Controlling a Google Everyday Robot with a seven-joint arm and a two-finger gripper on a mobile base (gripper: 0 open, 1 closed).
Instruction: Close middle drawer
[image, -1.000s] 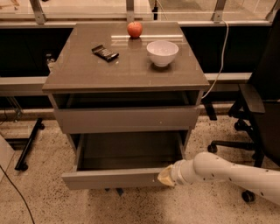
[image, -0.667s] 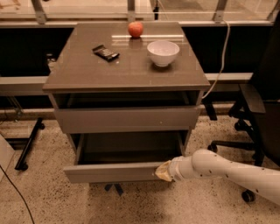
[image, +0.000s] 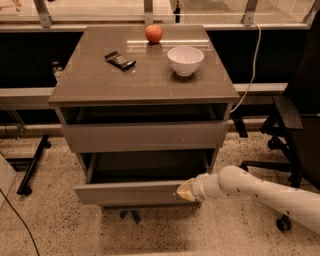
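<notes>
One drawer, the middle drawer (image: 130, 193), stands pulled out below the upper drawer (image: 145, 136); my gripper (image: 184, 192) (fingers drawn together, holding nothing) touches its front panel's right end.

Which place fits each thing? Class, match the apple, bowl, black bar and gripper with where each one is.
Things:
1 apple
2 bowl
3 black bar
4 gripper

Places:
a against the open middle drawer, at its front's right end
b cabinet top, back edge
c cabinet top, left part
d cabinet top, right part

Pairs: 1-b; 2-d; 3-c; 4-a
</notes>
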